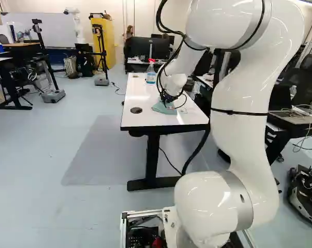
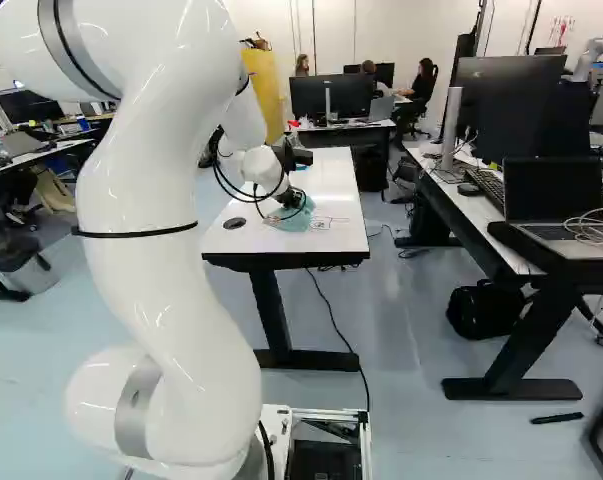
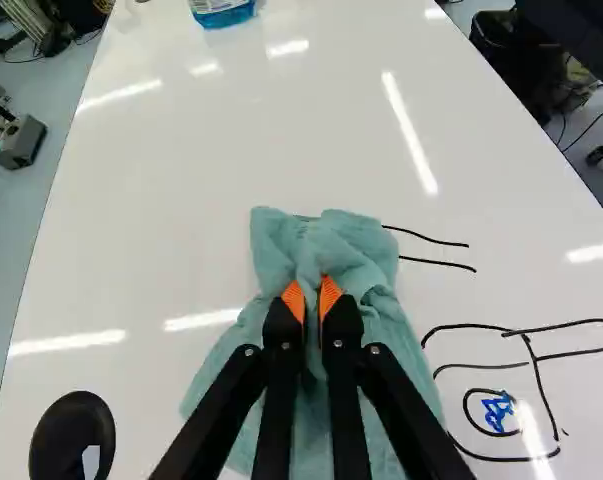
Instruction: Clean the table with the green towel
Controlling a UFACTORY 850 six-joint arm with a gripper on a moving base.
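As a white robot arm [image 1: 243, 95] reaches over a table [image 1: 137, 95] in the left base view, a spray bottle [image 1: 150, 75] stands farther along. The right base view shows the green towel [image 2: 293, 219] on the near half, left of marker lines [image 2: 321, 223]. In the wrist view, the nearly closed gripper [image 3: 311, 292] pinches the towel; wiping appears due, calling for a pressed sweep right.

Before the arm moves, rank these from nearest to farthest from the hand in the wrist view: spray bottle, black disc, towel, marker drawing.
1. Towel: gripped in the hand.
2. Marker drawing: to its right.
3. Black disc: to its left.
4. Spray bottle: far ahead.
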